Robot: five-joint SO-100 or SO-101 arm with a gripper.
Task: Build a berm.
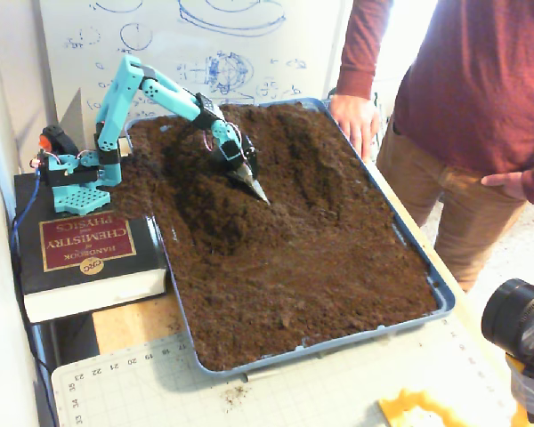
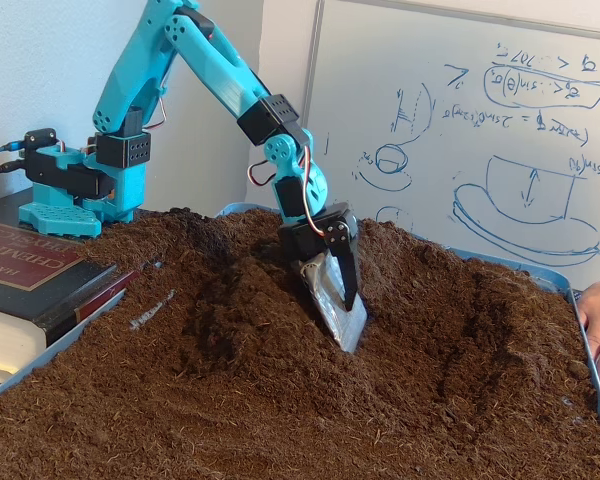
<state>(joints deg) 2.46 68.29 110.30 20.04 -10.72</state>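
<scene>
White wall, marker-sketched whiteboard behind, wooden tabletop, green cutting mat, bright daylight

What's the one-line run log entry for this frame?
arm: teal gripper with flat metal scoop blade | contact: blade tip in raised dark brown soil berm | tray: blue plastic tray | jaws: cannot tell

Bright, even daylight; window glare top right; pics slightly soft.

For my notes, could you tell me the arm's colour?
Turquoise blue arm, clearest in the low fixed view.
</scene>
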